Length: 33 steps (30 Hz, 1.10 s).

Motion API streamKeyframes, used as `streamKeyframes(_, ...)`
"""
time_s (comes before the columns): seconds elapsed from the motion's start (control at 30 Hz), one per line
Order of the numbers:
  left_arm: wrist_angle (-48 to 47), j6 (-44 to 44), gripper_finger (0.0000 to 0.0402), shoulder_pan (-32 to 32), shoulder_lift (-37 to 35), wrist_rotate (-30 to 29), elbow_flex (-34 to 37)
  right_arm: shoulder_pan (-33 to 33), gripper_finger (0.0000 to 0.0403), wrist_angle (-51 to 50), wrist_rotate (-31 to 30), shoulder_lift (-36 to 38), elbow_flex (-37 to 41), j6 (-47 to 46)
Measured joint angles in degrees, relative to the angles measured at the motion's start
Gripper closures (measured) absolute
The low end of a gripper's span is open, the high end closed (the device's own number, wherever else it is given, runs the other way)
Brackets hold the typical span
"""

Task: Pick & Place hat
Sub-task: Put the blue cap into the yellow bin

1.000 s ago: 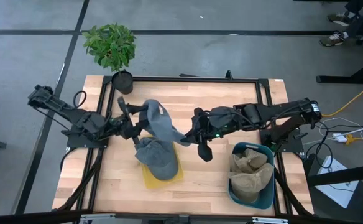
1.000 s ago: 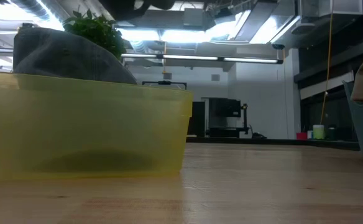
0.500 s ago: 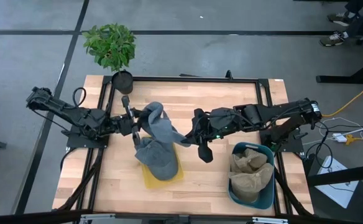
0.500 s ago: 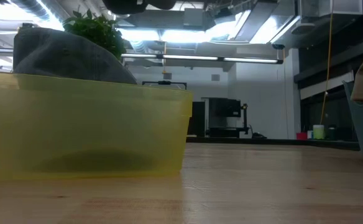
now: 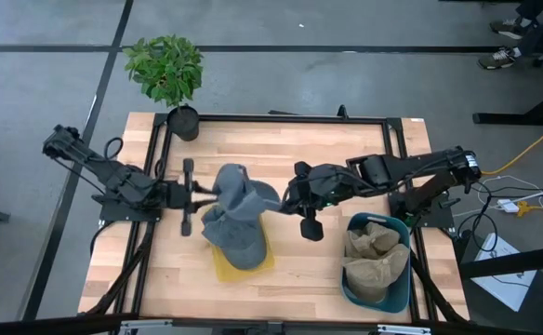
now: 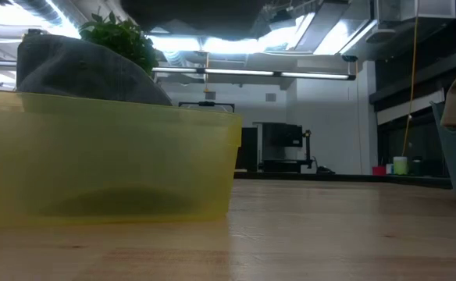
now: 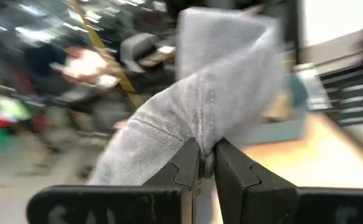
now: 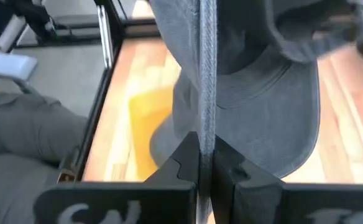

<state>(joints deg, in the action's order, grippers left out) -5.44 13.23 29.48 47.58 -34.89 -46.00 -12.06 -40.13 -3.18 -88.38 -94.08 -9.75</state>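
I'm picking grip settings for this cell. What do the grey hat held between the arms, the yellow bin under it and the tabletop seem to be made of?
Grey hat: soft woven cloth, matte; it folds and shows stitched seams in both wrist views.
Yellow bin: probably translucent plastic, smooth; light passes through its wall.
Tabletop: light wood planks, looks sealed; grain and joint lines show.

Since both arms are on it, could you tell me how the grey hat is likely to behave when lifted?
Probably floppy: the grey hat folds and sags between the left gripper and right gripper. Likely light, since thin pinches hold it.
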Motion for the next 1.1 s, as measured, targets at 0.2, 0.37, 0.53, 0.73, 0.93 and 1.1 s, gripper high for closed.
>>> streamKeyframes(0.2,-6.7,-14.9,0.0375,1.3,-3.5,14.9,0.0,1.4,0.0387,-2.1,3.7,0.0,0.0,-1.9)
streamKeyframes(0.37,-9.0,-18.8,0.0375,0.9,-4.3,29.5,0.0,1.8,0.0387,0.3,8.6,-0.1,0.0,-3.0)
streamKeyframes(0.53,-8.7,-20.8,0.0373,-0.6,-4.0,41.4,0.0,1.7,0.0372,6.0,12.7,-1.1,0.0,-3.7)
streamKeyframes(0.73,-4.1,-21.7,0.0372,-0.6,-3.9,47.1,0.0,1.8,0.0329,8.5,12.0,-4.3,0.0,-3.8)
streamKeyframes(0.93,3.7,-29.9,0.0375,-0.8,-4.0,43.0,0.0,2.8,0.0267,8.7,11.3,-8.0,0.0,-5.0)
streamKeyframes(1.1,3.7,-35.0,0.0371,-1.5,-4.5,35.5,0.0,2.7,0.0222,11.7,10.1,-10.2,0.0,-6.3)
